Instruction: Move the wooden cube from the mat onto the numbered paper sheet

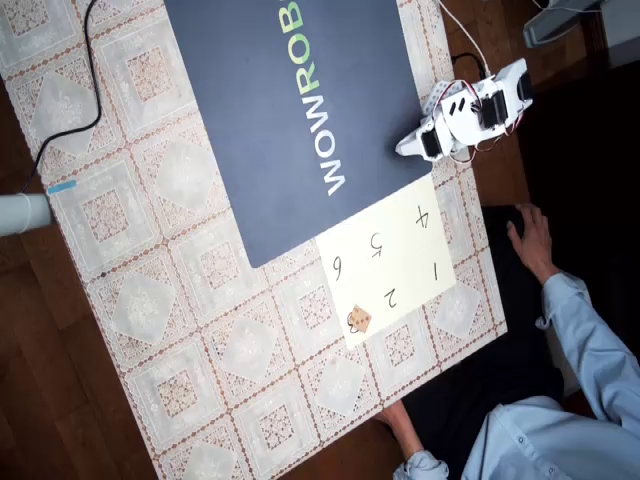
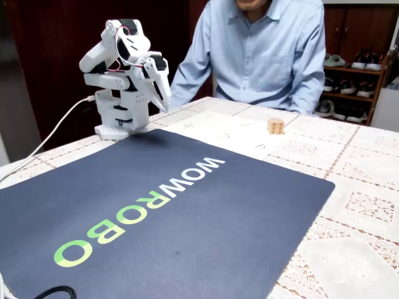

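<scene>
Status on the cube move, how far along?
Looks done: the cube sits on the paper sheet near its corner, off the mat. Nothing in hand: the gripper is folded back by the arm's base, away from the cube; it is shut. Nothing visibly left.

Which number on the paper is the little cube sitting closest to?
The 3. The wooden cube sits right beside it at the corner of the paper sheet; the 2 comes next, and the other numbers lie farther off.
</scene>
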Tool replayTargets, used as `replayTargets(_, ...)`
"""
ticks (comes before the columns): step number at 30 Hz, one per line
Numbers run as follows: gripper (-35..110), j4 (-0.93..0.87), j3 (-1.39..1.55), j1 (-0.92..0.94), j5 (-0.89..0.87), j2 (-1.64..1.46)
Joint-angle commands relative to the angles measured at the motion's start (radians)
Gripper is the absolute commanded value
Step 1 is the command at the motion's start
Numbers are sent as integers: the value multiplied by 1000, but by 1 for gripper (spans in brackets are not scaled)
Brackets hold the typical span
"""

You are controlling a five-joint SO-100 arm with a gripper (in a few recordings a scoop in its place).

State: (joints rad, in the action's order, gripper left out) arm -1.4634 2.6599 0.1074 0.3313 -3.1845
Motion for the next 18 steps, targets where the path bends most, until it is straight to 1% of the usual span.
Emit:
replayTargets(1,0,18,110,49,32,-60)
replayTargets(3,0,58,166,63,26,-71)
replayTargets(8,0,23,175,72,-21,-71)
replayTargets(10,0,35,212,97,3,-71)
replayTargets(12,0,40,222,123,-8,-71)
replayTargets(18,0,40,222,121,0,-71)
